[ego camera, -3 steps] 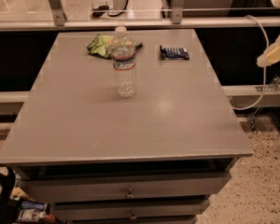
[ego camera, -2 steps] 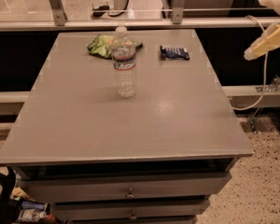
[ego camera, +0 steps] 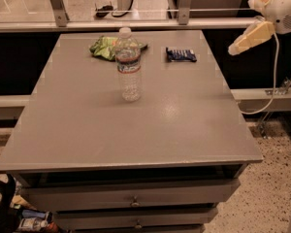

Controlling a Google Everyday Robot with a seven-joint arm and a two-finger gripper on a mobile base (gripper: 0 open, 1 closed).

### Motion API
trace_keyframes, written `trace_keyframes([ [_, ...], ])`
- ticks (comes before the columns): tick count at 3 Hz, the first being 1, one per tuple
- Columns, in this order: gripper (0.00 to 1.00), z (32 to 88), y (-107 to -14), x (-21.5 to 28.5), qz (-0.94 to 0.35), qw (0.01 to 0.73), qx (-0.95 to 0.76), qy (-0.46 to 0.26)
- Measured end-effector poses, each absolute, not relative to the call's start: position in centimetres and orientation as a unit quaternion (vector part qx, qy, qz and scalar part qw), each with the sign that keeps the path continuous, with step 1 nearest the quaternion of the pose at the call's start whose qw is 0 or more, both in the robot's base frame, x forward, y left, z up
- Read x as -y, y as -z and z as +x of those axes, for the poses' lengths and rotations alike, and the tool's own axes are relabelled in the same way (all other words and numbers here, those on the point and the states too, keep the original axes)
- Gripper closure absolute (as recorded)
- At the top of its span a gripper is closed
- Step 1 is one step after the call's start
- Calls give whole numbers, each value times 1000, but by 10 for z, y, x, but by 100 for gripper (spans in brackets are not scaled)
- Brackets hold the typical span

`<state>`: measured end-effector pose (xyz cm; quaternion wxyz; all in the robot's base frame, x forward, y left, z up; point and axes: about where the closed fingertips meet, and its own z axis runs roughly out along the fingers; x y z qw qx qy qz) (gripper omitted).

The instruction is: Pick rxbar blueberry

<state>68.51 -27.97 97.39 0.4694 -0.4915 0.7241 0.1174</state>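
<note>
The rxbar blueberry is a small flat dark blue bar with white lettering. It lies on the grey table at the far right of its top. My gripper hangs in the air at the upper right, beyond the table's right edge and above and to the right of the bar. Its two cream fingers stand apart and hold nothing.
A clear water bottle stands upright near the table's middle back. A green-yellow chip bag lies behind it to the left. A railing runs behind the table. A cable hangs at the right. Drawers sit under the tabletop.
My gripper has sunk a little and moved left, further into view at the upper right. The bar, the bottle and the bag have not moved.
</note>
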Motion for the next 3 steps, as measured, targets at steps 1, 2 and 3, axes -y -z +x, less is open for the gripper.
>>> trace_keyframes([
  [1,0,707,-954,273,-480,458,-739,-116],
  [2,0,728,-933,256,-475,452,-743,-135],
  [3,0,746,-915,233,-477,445,-741,-158],
])
